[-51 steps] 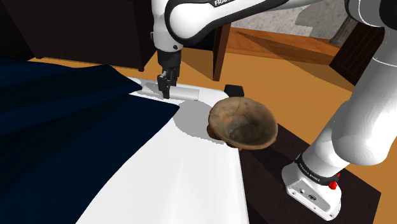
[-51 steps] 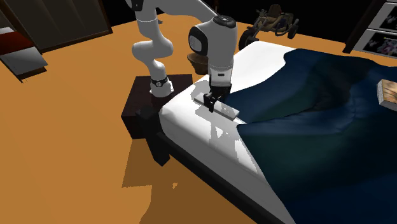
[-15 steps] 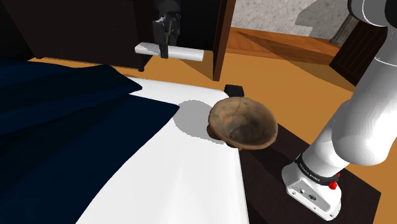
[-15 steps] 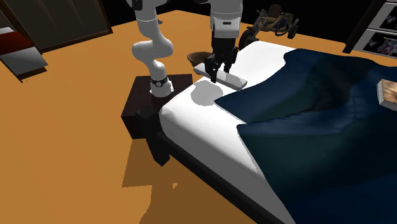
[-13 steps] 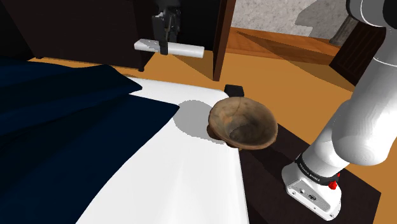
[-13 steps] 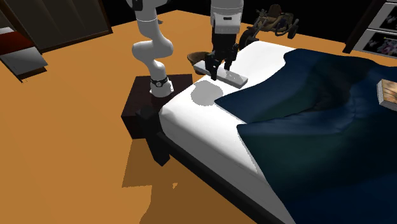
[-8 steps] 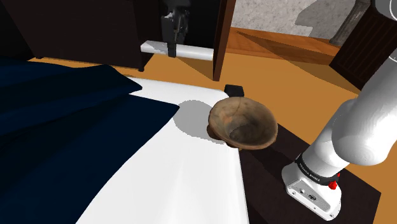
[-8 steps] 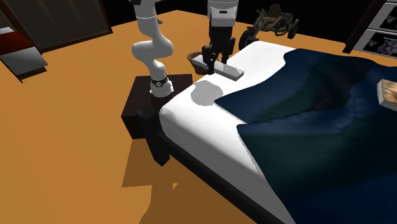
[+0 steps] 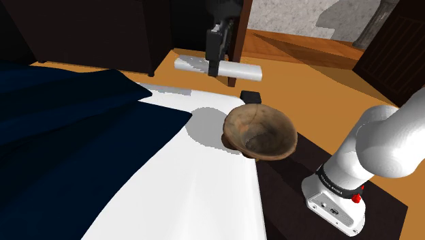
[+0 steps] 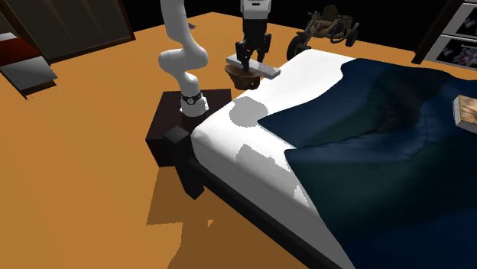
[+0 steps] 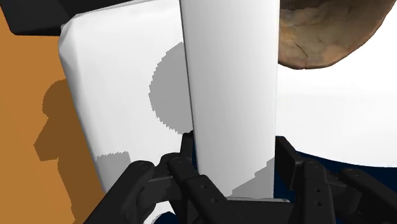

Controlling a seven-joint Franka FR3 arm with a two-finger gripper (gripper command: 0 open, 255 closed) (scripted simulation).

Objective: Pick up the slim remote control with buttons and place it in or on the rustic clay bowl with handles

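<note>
A slim white remote control [image 9: 242, 69] is clasped crosswise by the black claw [image 9: 214, 68] and held aloft, long axis level, with the brown clay bowl [image 9: 261, 133] below, toward the shoulder view's lower right.

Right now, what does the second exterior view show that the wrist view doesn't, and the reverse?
Second exterior view adds: the white arm on its dark box stand, and a wheeled go-kart beyond the white bed. Wrist view adds: the black fingers clasping the long edges of the flat white slab-shaped remote, close up. Both: the black gripper holding that remote in the air, the brown clay bowl, the bed and the orange floor.
</note>
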